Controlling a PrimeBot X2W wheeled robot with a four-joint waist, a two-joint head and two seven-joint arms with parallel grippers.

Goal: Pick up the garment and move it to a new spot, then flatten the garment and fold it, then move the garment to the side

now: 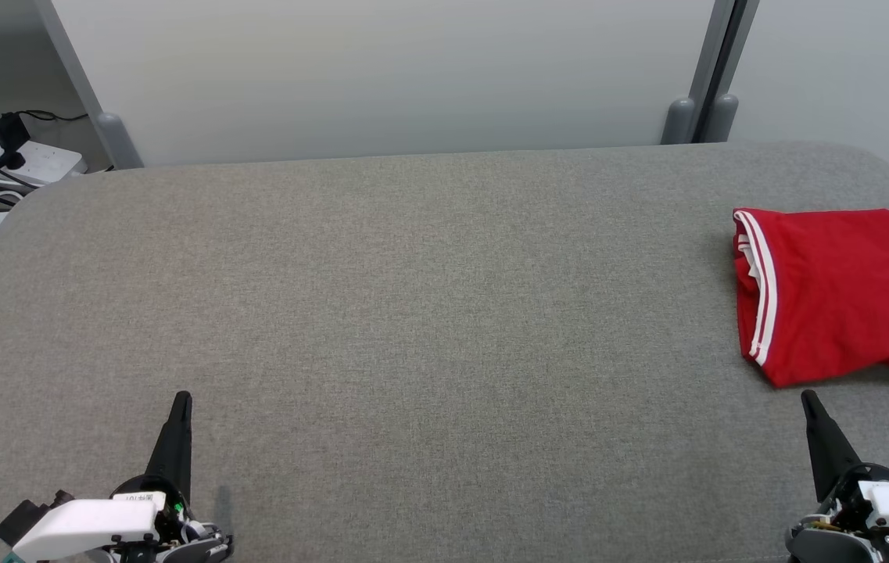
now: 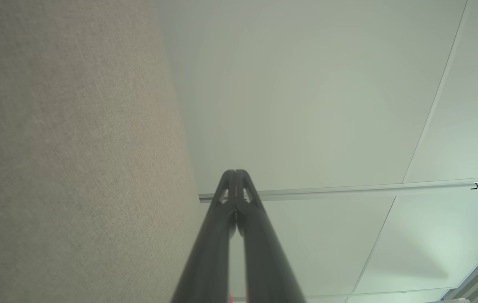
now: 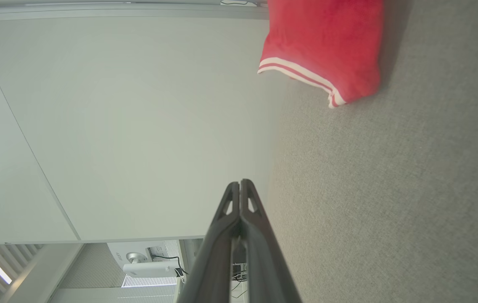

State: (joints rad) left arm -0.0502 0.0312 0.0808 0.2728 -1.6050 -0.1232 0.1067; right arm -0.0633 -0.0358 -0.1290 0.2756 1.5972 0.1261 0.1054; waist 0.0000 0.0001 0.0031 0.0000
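Note:
The garment (image 1: 843,293) is red with white striped trim, folded into a compact bundle at the right edge of the grey fabric table (image 1: 413,313); the right wrist view shows the garment (image 3: 327,46) ahead of the fingers. My right gripper (image 1: 808,397) rests shut just below the bundle's near edge, apart from it, its dark fingertips (image 3: 247,189) pressed together. At the lower left my left gripper (image 1: 181,399) is shut and holds nothing, far from the garment. In the left wrist view the left gripper (image 2: 235,173) points along the table toward the pale wall.
A pale partition wall (image 1: 413,78) with grey posts stands behind the table. A white power strip with black cables (image 1: 14,160) lies off the table's far left corner.

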